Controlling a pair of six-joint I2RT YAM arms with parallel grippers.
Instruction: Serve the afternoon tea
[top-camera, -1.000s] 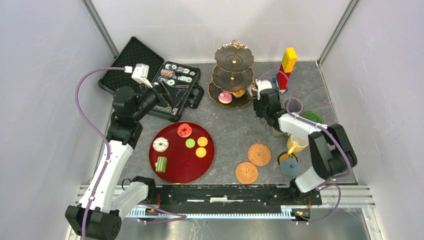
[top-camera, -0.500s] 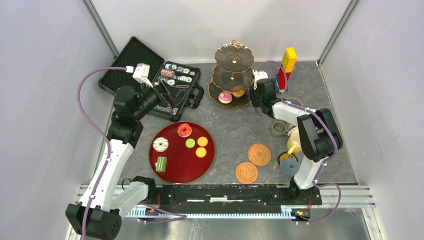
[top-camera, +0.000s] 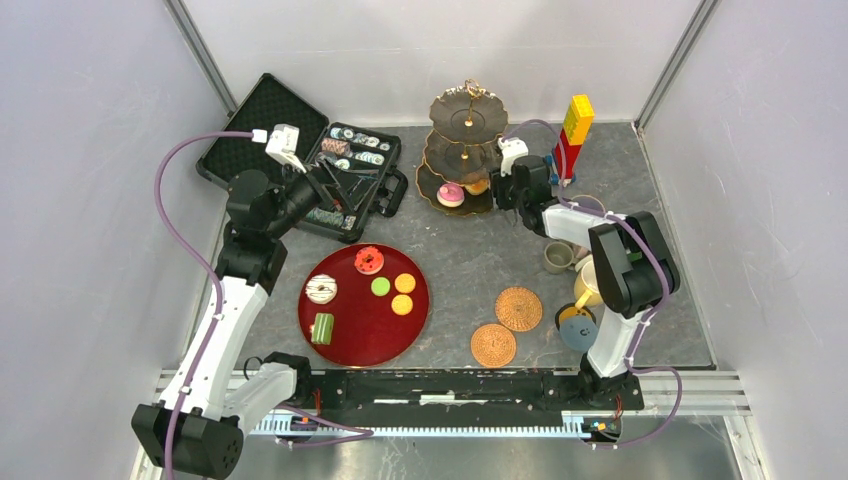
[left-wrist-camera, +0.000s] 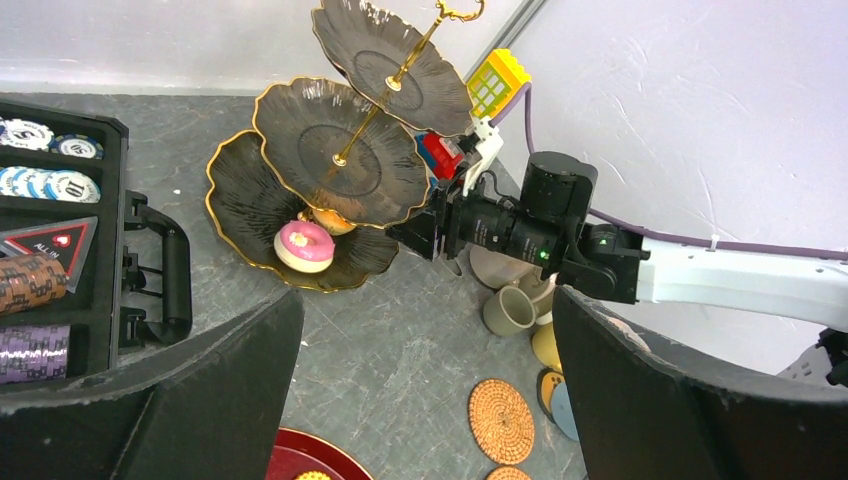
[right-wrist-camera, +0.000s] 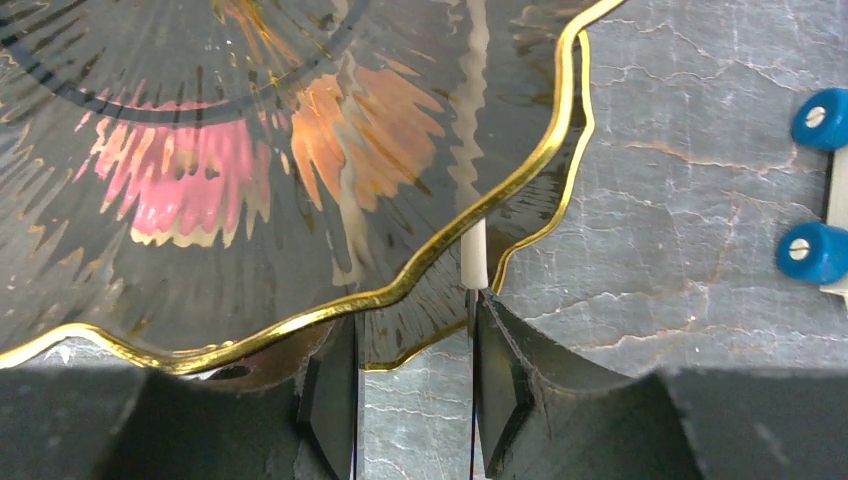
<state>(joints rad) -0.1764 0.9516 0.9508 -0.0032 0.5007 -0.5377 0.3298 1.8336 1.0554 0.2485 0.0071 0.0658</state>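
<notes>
The three-tier dark stand (top-camera: 467, 150) stands at the back with a pink donut (top-camera: 450, 194) and an orange treat (top-camera: 477, 186) on its bottom tier. My right gripper (top-camera: 497, 185) is at the stand's right edge. In the right wrist view its jaws (right-wrist-camera: 415, 380) stand a narrow gap apart, with the bottom tier's gold rim (right-wrist-camera: 530, 230) at their tips. My left gripper (top-camera: 320, 185) hovers wide open and empty over the case, as the left wrist view (left-wrist-camera: 425, 400) shows. The grey mug (top-camera: 556, 256), yellow mug (top-camera: 590, 290) and lilac mug (top-camera: 585, 207) stand under the right arm; the green-lined mug is hidden.
A red tray (top-camera: 345, 330) holds several treats, among them a red donut (top-camera: 368, 259) and a white donut (top-camera: 320, 289). Two woven coasters (top-camera: 518, 308) and a blue one (top-camera: 578, 328) lie front right. An open black case (top-camera: 300, 160) is back left, a block tower (top-camera: 574, 130) back right.
My right gripper has moved back and left to the stand's right edge. The left arm has barely moved.
</notes>
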